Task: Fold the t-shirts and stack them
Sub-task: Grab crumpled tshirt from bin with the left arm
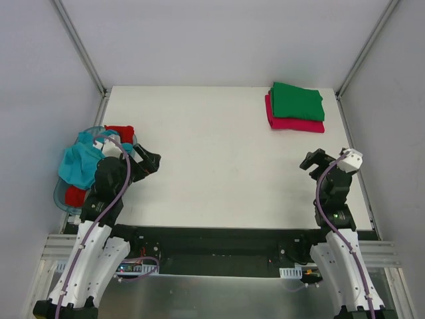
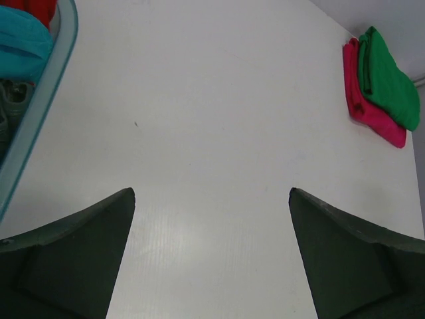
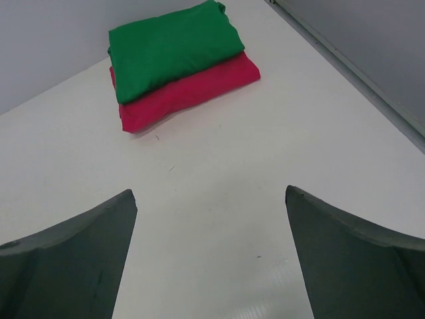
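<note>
1. Your left gripper and right gripper hang spread wide and empty.
2. The folded green cotton t-shirt lies on the folded pink-red t-shirt at the white table's far-right corner.
3. The crumpled teal t-shirt and red t-shirt sit in the translucent blue plastic basket at your left.

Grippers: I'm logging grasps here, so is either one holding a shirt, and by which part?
Nothing is held: the left gripper and the right gripper both stand open and empty.

The left arm hides part of the basket and teal shirt.
</note>
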Controlling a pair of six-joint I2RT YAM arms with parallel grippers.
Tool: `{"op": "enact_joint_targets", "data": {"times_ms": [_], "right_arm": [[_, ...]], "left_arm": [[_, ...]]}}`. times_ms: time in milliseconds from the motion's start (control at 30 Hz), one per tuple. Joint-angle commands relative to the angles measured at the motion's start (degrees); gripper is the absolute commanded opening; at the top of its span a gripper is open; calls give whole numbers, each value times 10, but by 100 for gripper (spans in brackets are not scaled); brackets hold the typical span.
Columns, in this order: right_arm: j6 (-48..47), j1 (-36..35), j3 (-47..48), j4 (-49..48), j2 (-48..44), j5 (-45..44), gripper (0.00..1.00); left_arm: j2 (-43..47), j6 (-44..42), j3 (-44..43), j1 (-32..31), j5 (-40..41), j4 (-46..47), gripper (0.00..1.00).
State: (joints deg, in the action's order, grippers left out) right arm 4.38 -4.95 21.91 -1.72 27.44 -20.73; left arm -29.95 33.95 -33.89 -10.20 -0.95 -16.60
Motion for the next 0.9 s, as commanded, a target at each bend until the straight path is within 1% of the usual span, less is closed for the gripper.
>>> {"op": "enact_joint_targets", "data": {"times_ms": [0, 100, 133, 200, 267, 367, 467, 567, 633, 767, 867], "right_arm": [[6, 3, 12, -6, 11, 12, 96], [-32, 3, 25, -2, 58, 79, 96], [-38, 3, 38, 7, 79, 90, 96], [-39, 3, 76, 52, 111, 82, 96], [-55, 3, 97, 82, 130, 70, 96], [-78, 2, 85, 63, 136, 96, 96], [-81, 3, 93, 75, 148, 83, 96], [-72, 3, 101, 87, 154, 65, 96], [-73, 2, 95, 78, 147, 63, 96], [-76, 3, 81, 62, 131, 60, 96], [-82, 3, 75, 54, 127, 53, 96]], "left_arm": [[-24, 13, -31, -4, 73, 12, 99], [-72, 13, -54, -4, 158, 13, 99], [-92, 11, -66, -1, 195, 11, 99], [-158, 22, -95, 13, 255, -5, 99], [-206, 50, -128, 47, 291, -37, 99], [-256, 67, -162, 97, 329, -66, 99], [-291, 90, -166, 170, 349, -66, 99], [-325, 96, -171, 231, 327, -65, 99], [-352, 86, -181, 243, 326, -63, 99], [-395, 101, -184, 260, 343, -49, 99], [-416, 100, -190, 283, 323, -41, 99]]}}
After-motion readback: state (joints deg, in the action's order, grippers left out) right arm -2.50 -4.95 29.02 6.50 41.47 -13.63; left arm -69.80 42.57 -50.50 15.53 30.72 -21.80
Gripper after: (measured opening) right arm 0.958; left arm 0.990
